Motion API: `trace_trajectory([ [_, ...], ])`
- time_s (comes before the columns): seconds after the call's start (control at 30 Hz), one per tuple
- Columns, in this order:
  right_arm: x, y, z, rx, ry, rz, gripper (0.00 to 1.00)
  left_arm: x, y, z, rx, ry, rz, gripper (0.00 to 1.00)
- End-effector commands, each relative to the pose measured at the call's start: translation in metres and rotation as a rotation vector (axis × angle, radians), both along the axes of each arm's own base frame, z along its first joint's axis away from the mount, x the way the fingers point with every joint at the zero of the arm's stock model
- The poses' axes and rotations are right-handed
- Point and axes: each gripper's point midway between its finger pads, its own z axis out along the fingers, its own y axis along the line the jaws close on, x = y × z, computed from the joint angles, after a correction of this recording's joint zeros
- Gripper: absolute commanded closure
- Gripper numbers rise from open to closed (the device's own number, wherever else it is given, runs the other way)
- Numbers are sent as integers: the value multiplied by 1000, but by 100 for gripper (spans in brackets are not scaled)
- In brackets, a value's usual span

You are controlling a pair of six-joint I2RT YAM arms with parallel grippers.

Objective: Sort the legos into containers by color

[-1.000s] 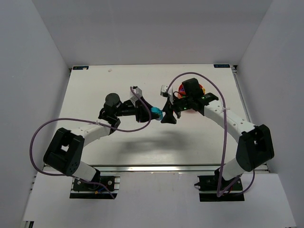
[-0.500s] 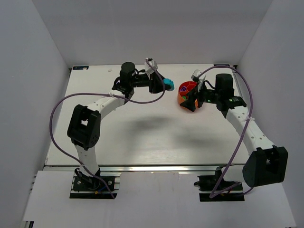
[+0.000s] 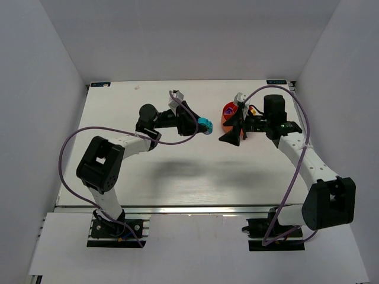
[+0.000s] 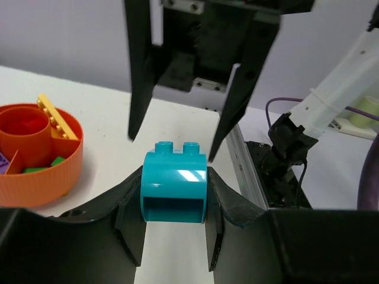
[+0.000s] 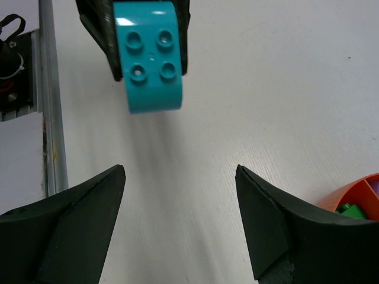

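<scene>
My left gripper [image 3: 200,125] is shut on a teal lego [image 3: 205,125] and holds it above the table, left of the orange bowl [image 3: 227,113]. In the left wrist view the teal lego [image 4: 174,188] sits between my fingers, studs facing away, with the right gripper's open fingers [image 4: 140,77] just beyond it. The bowl [image 4: 66,171] holds a yellow lego [image 4: 56,116] and green legos [image 4: 54,161]. My right gripper [image 3: 231,135] is open and empty, pointing at the teal lego [image 5: 151,56], with the bowl [image 5: 355,195] close behind it.
The table's metal side rail [image 5: 50,118] runs past the brick in the right wrist view. The right arm's base and cables [image 4: 290,148] stand off the table's edge. White enclosure walls [image 3: 53,71] surround the table.
My left gripper has carried the teal lego toward the back of the table, then a little way back toward the near side. My right gripper has shifted right toward the bowl, then slightly back left, and now faces the lego.
</scene>
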Motion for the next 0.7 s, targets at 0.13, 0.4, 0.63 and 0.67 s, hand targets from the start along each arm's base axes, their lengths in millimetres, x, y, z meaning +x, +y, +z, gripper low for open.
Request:
trace_trajectory([
  [0.13,-5,22,18,51,-1,117,19,-32,10,25,-60,-56,-67,100],
  [0.4,-11,39,19,72,21,182,18,-33,10,22,-66,-51,-80,100],
  [0.63,-18,50,22,66,13,235,16,-34,6,18,-61,-43,-86,100],
  [0.67,-18,51,22,64,13,235,16,-34,6,17,-59,-40,-87,100],
])
